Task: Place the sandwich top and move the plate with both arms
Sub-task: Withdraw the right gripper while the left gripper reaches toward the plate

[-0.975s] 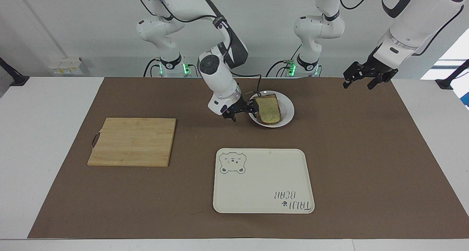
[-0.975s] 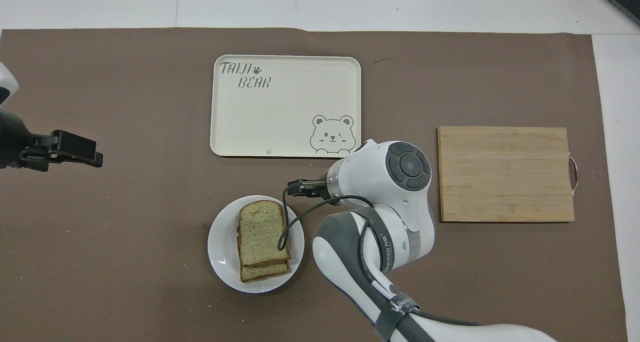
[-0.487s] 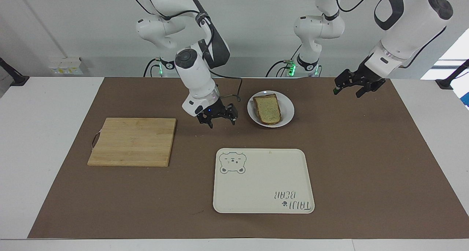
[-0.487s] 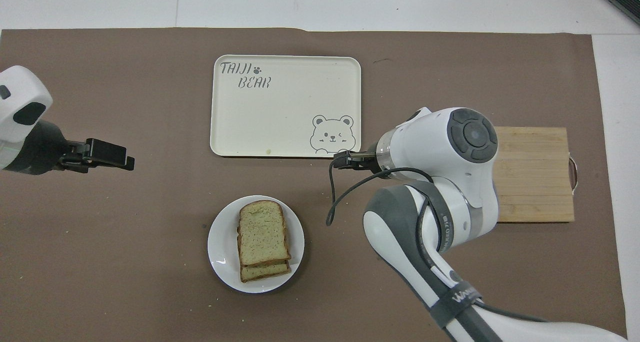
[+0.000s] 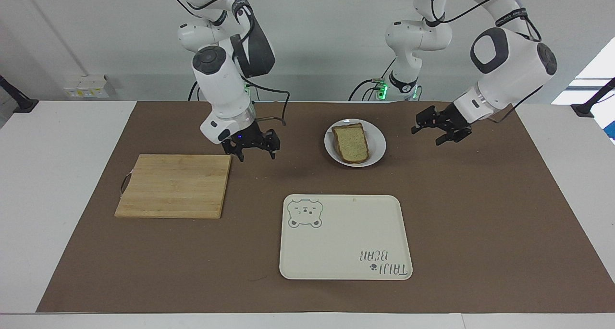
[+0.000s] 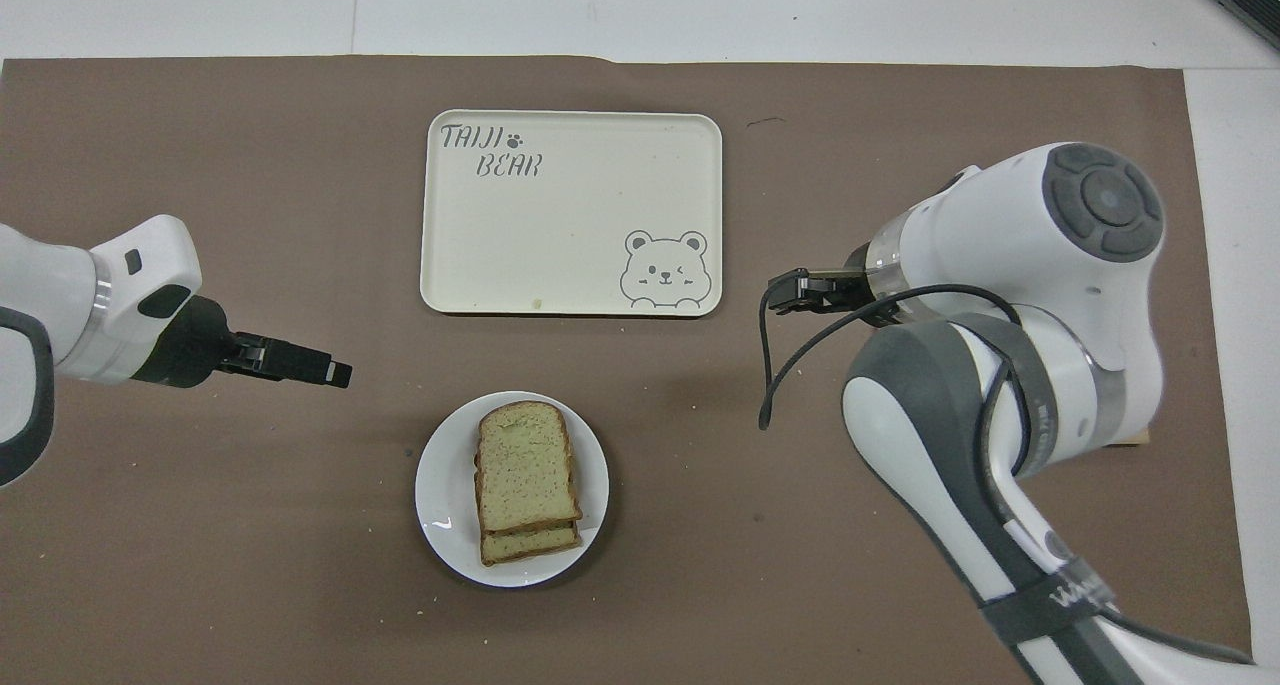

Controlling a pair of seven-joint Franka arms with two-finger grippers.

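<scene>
The sandwich top (image 5: 351, 144) (image 6: 525, 460), a pale speckled slice with a brown crust, lies on top of a stack of bread on the small white plate (image 5: 378, 141) (image 6: 440, 485). No gripper touches it. My right gripper (image 5: 256, 155) (image 6: 790, 293) hangs open and empty over the mat, between the plate and the cutting board. My left gripper (image 5: 426, 136) (image 6: 335, 373) hangs open and empty over the mat, a short way from the plate toward the left arm's end of the table.
A cream tray with a bear drawing (image 5: 346, 237) (image 6: 570, 215) lies farther from the robots than the plate. A wooden cutting board (image 5: 175, 186) lies toward the right arm's end, mostly covered by the right arm in the overhead view. A brown mat (image 5: 480, 213) covers the table.
My right gripper has drawn back from the plate's edge toward the cutting board. My left gripper has come down and in toward the plate. The bread and plate have stayed put.
</scene>
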